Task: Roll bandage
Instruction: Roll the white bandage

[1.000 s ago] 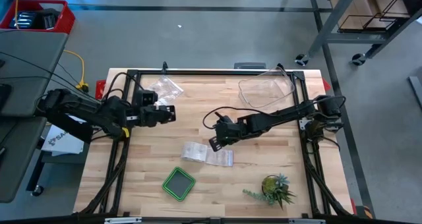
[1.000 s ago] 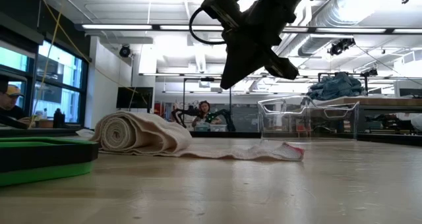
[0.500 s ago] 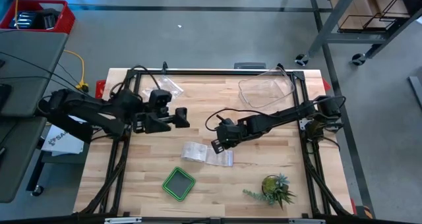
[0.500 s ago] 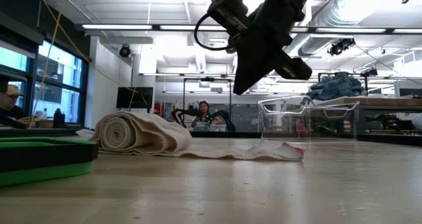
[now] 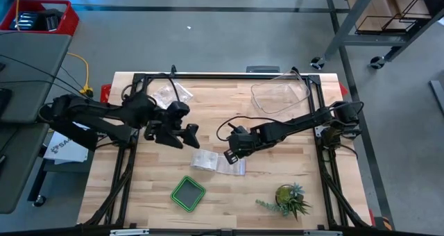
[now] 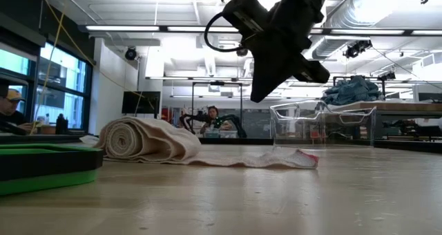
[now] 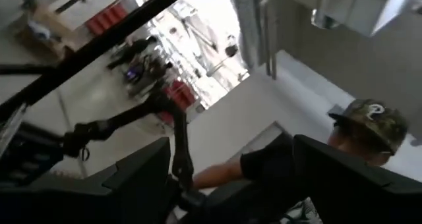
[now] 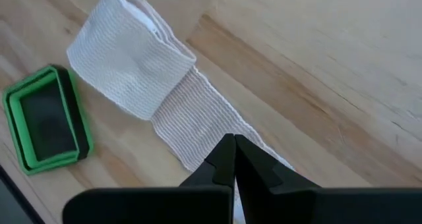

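Bandage (image 5: 216, 161) lies flat on the desk (image 5: 291, 163), partly rolled: the roll end (image 8: 128, 59) sits toward the green tray (image 5: 188, 193), and a loose flat strip (image 8: 198, 128) trails off the other way. In the low view the roll (image 6: 141, 139) rests on the wood with the strip (image 6: 276, 159) running out toward the clear tub (image 6: 324, 124).

My right claw (image 5: 230, 155) hangs just above the strip end of the bandage, on the side away from the tray, fingers pressed together with nothing between them. In the right wrist view the closed tips (image 8: 233, 159) point down at the strip; I can't tell if they touch the cloth. The low view shows this claw (image 6: 261, 93) clear of the desk, above the strip.

My left claw (image 5: 189, 133) is off the bandage, up and away from it on the side opposite the plant (image 5: 288, 198), fingers spread wide, holding nothing. Its wrist view points off into the room, with both dark fingers (image 7: 142, 178) apart and a person in a cap (image 7: 366, 122) beyond.

Crinkly bag (image 5: 168, 94) lies near the desk's far edge, behind the left claw. The tub (image 5: 281, 96) sits well apart from the bandage at the far right corner.
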### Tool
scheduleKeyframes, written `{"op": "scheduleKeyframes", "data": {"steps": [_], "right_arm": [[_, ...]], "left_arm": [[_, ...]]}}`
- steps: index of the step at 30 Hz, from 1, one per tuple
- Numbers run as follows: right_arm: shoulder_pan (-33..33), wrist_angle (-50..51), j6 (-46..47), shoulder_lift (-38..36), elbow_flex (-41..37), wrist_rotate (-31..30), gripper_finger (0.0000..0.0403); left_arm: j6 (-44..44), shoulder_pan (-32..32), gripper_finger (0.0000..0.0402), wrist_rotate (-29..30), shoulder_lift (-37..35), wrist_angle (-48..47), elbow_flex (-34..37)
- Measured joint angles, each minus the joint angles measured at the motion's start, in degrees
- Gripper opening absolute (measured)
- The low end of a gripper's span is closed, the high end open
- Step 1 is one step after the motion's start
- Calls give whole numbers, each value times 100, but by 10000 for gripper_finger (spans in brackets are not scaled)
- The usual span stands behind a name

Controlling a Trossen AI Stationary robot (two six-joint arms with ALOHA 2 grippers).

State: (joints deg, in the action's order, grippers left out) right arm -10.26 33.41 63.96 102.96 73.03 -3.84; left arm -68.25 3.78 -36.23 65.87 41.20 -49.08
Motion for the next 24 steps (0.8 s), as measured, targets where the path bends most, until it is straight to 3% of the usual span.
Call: {"op": "scheduleKeyframes", "data": {"steps": [2,5,8,11,16,20,22,24], "right_arm": [[0,39,-126,0,0,75,0],[0,140,-254,0,0,88,0],[-3,347,-373,0,0,162,0],[-64,658,-597,0,2,296,0],[-369,1375,-728,0,2,324,0],[-623,1570,-458,-87,-114,200,0],[-716,1466,-199,-231,-319,225,0],[-821,1219,160,-461,-630,233,0]], "left_arm": [[129,60,314,6,-11,-478,-7],[265,163,314,284,-18,-2181,-4],[878,464,314,1081,-69,-3865,69],[795,947,313,2047,-288,-4705,489],[-799,1715,313,3423,-850,-4318,1937],[-2167,1691,313,4658,-1027,-3799,3002],[-2521,1590,313,4940,-953,-3504,3221],[-2813,1535,313,4826,-761,-3516,3316]]}}
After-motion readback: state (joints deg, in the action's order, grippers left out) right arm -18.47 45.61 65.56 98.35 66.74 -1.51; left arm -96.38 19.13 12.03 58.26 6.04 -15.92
